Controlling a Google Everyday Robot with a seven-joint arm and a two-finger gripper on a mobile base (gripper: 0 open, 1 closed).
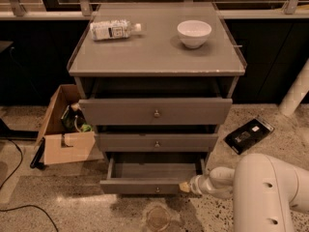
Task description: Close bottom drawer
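The bottom drawer point(145, 185) of the grey cabinet point(157, 64) is pulled out, its slim front with a small round knob point(157, 189) facing me. Its shallow inside looks bare. The middle drawer point(157, 142) and the taller top drawer point(155, 111) sit further in. My gripper point(185, 186) is at the right end of the bottom drawer's front, touching or nearly touching it. My white arm point(260, 192) comes in from the lower right.
A lying plastic bottle point(115, 29) and a white bowl point(194, 33) are on the cabinet top. An open cardboard box point(65, 139) stands on the floor at the left. A black flat object point(248, 135) lies on the floor at the right. A round floor mark point(158, 217) is in front.
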